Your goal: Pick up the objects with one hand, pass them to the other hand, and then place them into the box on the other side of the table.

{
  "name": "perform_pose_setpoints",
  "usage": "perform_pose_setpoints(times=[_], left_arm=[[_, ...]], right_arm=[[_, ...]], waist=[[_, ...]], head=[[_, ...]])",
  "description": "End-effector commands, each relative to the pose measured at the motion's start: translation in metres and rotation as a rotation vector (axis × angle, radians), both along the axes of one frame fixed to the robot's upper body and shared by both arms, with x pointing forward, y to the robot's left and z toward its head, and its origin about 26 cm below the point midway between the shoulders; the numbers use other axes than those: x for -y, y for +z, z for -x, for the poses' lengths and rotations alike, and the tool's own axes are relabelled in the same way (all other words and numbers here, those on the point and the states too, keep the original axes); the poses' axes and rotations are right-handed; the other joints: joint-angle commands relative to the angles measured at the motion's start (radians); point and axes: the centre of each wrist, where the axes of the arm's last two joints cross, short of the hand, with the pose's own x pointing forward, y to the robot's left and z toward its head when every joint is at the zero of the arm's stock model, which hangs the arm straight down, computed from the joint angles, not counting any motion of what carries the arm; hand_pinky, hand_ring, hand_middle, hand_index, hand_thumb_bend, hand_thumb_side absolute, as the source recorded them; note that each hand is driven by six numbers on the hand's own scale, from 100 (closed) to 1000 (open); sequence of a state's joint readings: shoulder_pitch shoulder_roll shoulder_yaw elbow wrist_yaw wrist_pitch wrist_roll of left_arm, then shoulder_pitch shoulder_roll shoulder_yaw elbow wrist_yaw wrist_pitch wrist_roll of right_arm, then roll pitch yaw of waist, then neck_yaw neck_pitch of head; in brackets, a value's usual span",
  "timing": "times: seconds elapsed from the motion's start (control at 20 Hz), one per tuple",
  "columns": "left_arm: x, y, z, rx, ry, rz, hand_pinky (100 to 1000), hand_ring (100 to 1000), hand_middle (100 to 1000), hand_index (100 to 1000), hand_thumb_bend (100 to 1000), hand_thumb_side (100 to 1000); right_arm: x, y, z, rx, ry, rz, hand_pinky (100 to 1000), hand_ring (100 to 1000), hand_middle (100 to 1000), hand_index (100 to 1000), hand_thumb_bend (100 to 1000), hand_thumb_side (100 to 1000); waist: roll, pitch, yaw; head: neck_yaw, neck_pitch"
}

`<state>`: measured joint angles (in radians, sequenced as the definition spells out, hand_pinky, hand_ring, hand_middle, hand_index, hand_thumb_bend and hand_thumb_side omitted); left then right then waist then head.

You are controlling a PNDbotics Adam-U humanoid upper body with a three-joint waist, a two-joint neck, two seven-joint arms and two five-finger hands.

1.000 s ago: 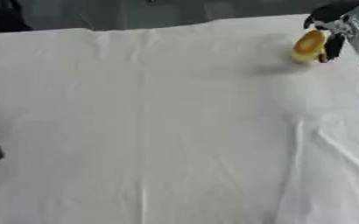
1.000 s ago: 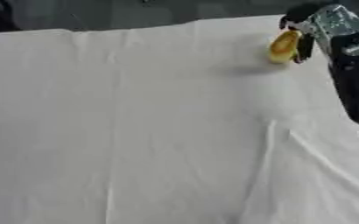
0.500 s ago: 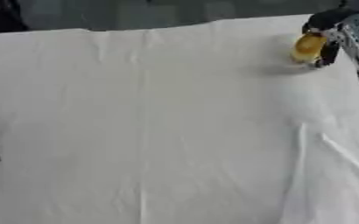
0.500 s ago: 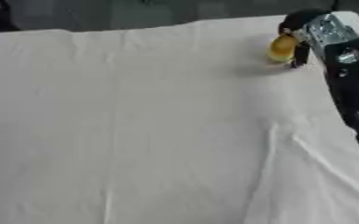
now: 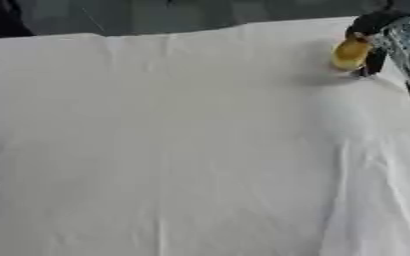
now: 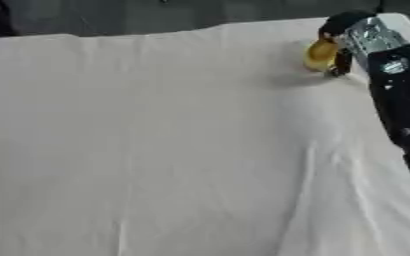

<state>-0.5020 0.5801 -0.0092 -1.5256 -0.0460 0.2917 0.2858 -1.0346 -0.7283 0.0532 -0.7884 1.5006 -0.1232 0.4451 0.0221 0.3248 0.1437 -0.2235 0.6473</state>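
Matt cloth, glossy yellow, bright metal.

From my seat, the worktop (image 5: pixel 173 150) wears a white matt cloth (image 6: pixel 156 140), soft, faintly creased, ridged at its right side. The yellow object (image 5: pixel 350 52) looks smooth and slightly shiny, like plastic. My right robot hand (image 6: pixel 348 37) shows matt black fingers and a silvery, reflective metal back.

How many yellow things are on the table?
1. The yellow object is near the table's far right corner, with the right hand curled round it, above the white cloth. No others show, though the hand could hide something behind it.
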Motion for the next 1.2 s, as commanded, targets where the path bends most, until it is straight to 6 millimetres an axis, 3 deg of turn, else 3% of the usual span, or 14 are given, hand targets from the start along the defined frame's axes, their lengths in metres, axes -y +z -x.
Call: perform_pose_setpoints(times=[0.05,0.45,1.2], left_arm=[[-0.0081,0.0142,0.0027,0.038,0.018,-0.019,804,762,766,738,691,455],[-0.0074,0.0137,0.0025,0.040,0.018,-0.020,805,761,766,736,688,455],[-0.0088,0.0110,0.0032,0.036,0.025,-0.024,808,762,767,736,682,457]], right_arm=[[0.0090,0.0193,0.0053,0.058,-0.026,0.002,982,860,790,839,401,100],[0.0084,0.0205,0.0055,0.104,0.016,-0.056,960,785,595,710,383,100],[0.0151,0.0278,0.0137,0.174,0.051,-0.131,932,724,501,587,336,100]], waist=[[0.007,-0.008,-0.003],[0.008,-0.018,-0.015],[0.005,-0.043,-0.033]], head=[[0.002,-0.008],[0.006,0.006],[0.019,0.030]])
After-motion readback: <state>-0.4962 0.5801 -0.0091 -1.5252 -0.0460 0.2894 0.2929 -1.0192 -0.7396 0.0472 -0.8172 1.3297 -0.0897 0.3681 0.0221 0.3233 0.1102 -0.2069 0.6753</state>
